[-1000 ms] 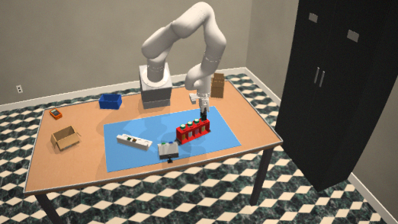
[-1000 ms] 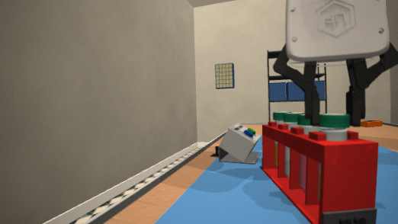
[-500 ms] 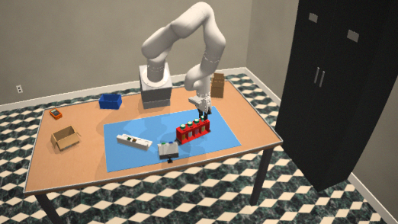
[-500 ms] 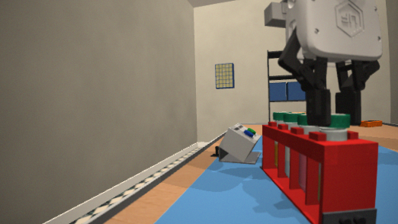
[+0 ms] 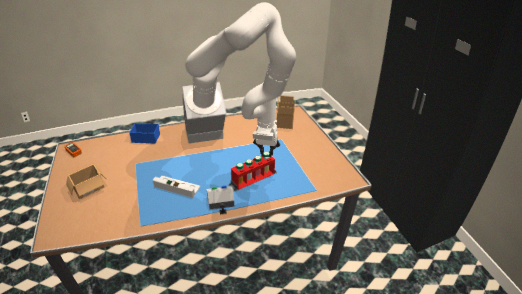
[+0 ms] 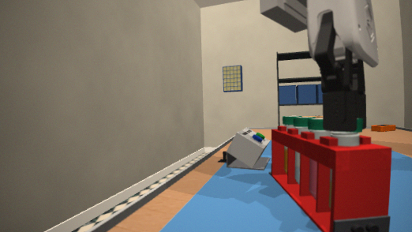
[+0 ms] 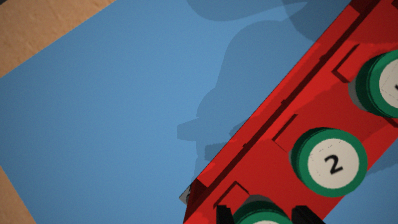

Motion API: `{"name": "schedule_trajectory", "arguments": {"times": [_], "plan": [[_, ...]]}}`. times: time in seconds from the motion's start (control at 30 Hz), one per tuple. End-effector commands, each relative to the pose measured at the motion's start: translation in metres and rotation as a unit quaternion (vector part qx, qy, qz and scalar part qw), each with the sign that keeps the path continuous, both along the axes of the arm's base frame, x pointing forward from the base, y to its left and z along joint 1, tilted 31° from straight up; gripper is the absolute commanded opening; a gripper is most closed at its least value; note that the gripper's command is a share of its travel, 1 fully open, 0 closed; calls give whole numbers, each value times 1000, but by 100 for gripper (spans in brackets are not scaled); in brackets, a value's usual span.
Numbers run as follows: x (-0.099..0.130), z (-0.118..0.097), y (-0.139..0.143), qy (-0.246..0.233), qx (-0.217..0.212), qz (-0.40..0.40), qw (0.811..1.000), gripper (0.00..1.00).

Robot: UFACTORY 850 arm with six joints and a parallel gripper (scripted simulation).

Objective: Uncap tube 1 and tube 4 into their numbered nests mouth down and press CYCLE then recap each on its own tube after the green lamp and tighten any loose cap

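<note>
The red decapping station (image 5: 252, 175) (image 6: 355, 170) (image 7: 260, 165) stands on the blue mat (image 5: 165, 200) with four green-capped tubes. My gripper (image 5: 266, 150) (image 6: 343, 126) (image 7: 264, 216) is down over the end tube beside tube 2 and is shut on the cap of tube 1 (image 6: 359, 125) (image 7: 262, 212), which still sits on its tube. Only the cap's top edge shows in the wrist view. The cap of tube 2 (image 7: 330, 162) and the cap beyond it (image 7: 385, 82) are on their tubes. The white cap tray (image 5: 176, 186) lies left of the station. The key housing (image 5: 220, 196) (image 6: 246, 150) carries the blue key (image 6: 257, 138) and green key (image 6: 260, 135).
A blue bin (image 5: 145, 133), an open cardboard box (image 5: 86, 181) and an orange device (image 5: 73, 149) sit on the table's left part. A brown box (image 5: 285, 110) stands behind the station. The arm's base (image 5: 203, 117) is at the back. A black cabinet (image 5: 440, 115) stands right of the table.
</note>
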State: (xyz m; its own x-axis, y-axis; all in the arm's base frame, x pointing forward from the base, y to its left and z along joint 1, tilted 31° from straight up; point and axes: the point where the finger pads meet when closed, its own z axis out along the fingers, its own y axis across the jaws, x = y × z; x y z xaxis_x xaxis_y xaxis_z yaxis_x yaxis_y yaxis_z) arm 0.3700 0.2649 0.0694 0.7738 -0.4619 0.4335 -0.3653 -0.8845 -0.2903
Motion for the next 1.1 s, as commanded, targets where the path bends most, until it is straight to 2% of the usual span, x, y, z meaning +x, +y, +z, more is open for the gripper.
{"name": "schedule_trajectory", "arguments": {"times": [0.0, 0.1, 0.13, 0.53, 0.63, 0.67, 0.7, 0.77, 0.83, 0.9, 0.93, 0.97, 1.0, 1.03, 1.07], "plan": [[1, 1, 1, -1, -36, 23, 999, 0], [1, 1, 1, -1, -36, 23, 999, 0], [1, 1, 1, -1, -36, 23, 999, 46], [1, 1, 1, -1, -36, 23, 999, 46], [1, 1, 1, 5, 28, -84, 996, 46], [1, 1, 1, 5, 28, -84, 996, 46], [1, 1, 1, 7, 47, -115, 992, 46], [1, 1, 1, 7, 47, -115, 992, 46], [1, 1, 1, 11, 87, -182, 979, 46], [1, 1, 1, 11, 92, -189, 977, 46], [1, 1, 1, 13, 113, -224, 968, 46], [1, 1, 1, 13, 113, -224, 968, 46], [1, 1, 1, 15, 134, -258, 957, 46], [1, 1, 1, 15, 134, -258, 957, 46], [1, 1, 1, 17, 155, -291, 944, 46]]}}
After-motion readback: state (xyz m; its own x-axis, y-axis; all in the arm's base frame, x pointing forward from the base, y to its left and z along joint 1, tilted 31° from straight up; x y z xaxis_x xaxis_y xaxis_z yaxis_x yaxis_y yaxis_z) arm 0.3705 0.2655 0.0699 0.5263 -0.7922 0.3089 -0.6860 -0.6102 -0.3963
